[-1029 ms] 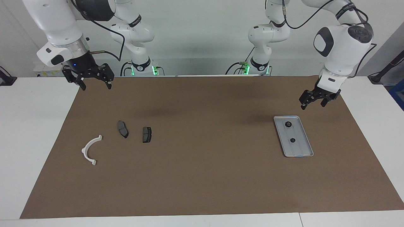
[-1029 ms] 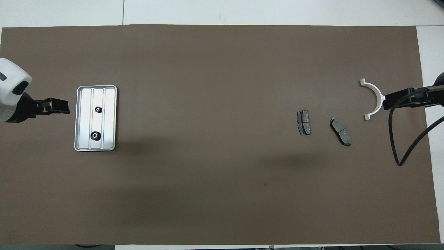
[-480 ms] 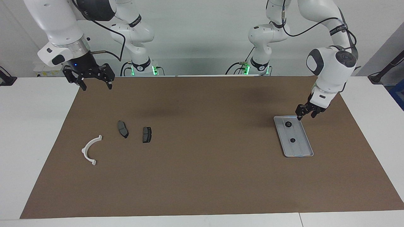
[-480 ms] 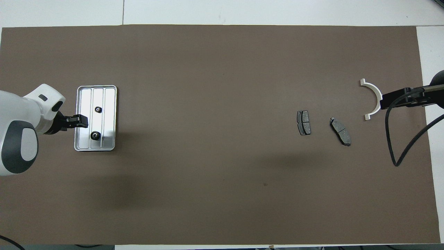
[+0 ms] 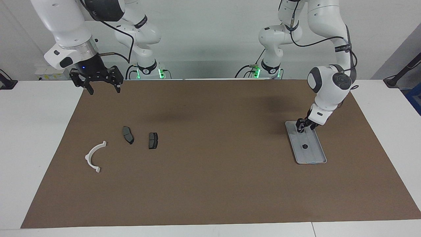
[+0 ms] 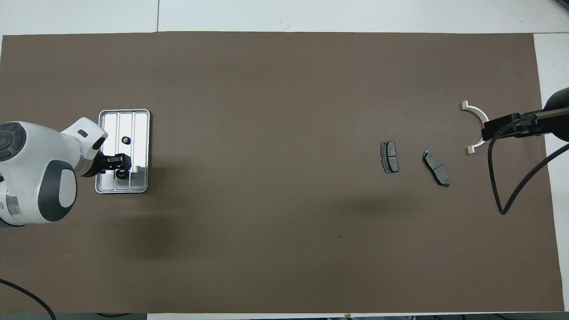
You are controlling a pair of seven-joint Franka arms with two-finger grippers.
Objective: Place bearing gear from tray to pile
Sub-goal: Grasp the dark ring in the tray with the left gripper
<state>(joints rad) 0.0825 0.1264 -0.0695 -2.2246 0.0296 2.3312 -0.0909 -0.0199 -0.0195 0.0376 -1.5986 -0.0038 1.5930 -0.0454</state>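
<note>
1. The right gripper [image 5: 102, 86] hangs in the air at the right arm's end of the table, over the brown mat [image 5: 210, 184] near the white bracket. Its fingers stand wide and hold nothing. That arm waits.
2. The left gripper [image 5: 301, 126] is down over the end of the tray [image 5: 317, 157] nearest the robots, right at the gear [image 6: 120, 174] that lies there. Its fingers are partly drawn in. Whether they have gripped the gear or only stand around it, I cannot tell. In the overhead view the gear shows just beside the fingertips, low on the tray, not lifted.
3. The tray lies toward the left arm's end of the table.
4. A second gear [image 5: 305, 146] lies farther along the same tray, untouched, well apart from the gripper.
5. The pile sits toward the right arm's end, far from the tray: two dark pads [image 5: 128, 134] [image 5: 153, 140] side by side, and farther out, the white bracket [image 5: 93, 157]. No gear lies among them.
6. My judgement of progress: early. Nothing has been delivered. The step in hand is the pick of the nearer gear. Left to do: secure the grip, lift it clear of the rim, carry it along the whole mat, and set it down by the pads. The other gear may need the same afterwards.
</note>
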